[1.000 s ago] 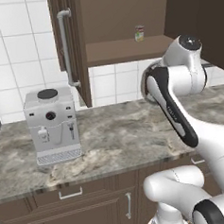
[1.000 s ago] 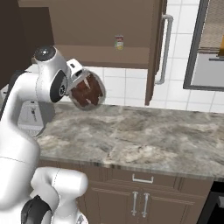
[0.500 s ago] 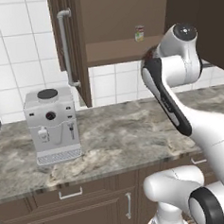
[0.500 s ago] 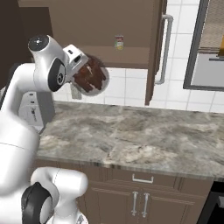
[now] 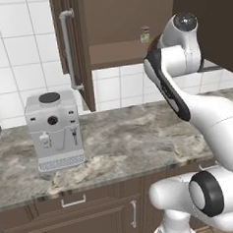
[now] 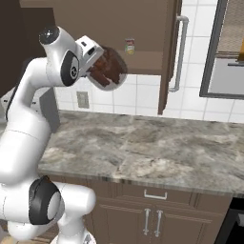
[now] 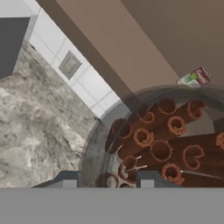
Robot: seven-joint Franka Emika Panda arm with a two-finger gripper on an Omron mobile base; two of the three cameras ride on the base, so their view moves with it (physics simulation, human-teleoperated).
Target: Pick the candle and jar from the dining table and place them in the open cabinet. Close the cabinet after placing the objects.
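My gripper (image 6: 97, 63) is shut on the jar (image 6: 108, 69), a clear glass jar of reddish-brown cinnamon sticks held tilted in the air in front of the open cabinet (image 6: 114, 24), level with its shelf edge. In the hand view the jar (image 7: 162, 148) sits close between the fingertips (image 7: 146, 180), with the cabinet (image 7: 131, 39) above it. In the left base view my arm hides the jar and the hand in front of the cabinet (image 5: 124, 51). A small yellowish thing (image 5: 145, 34) (image 6: 129, 45) (image 7: 194, 78) stands on the shelf; I cannot tell whether it is the candle. The dining table is out of view.
The cabinet door (image 5: 71, 43) (image 6: 169, 52) stands open with its long silver handle (image 6: 180, 52). Below lies a marble counter (image 5: 130, 147) (image 6: 157, 152) with a silver coffee machine (image 5: 53, 130). A wall outlet (image 6: 82, 99) is on the white tiles.
The arm has lifted the jar from just above the counter up to the height of the cabinet shelf, and the elbow has risen with it. The grip has stayed shut.
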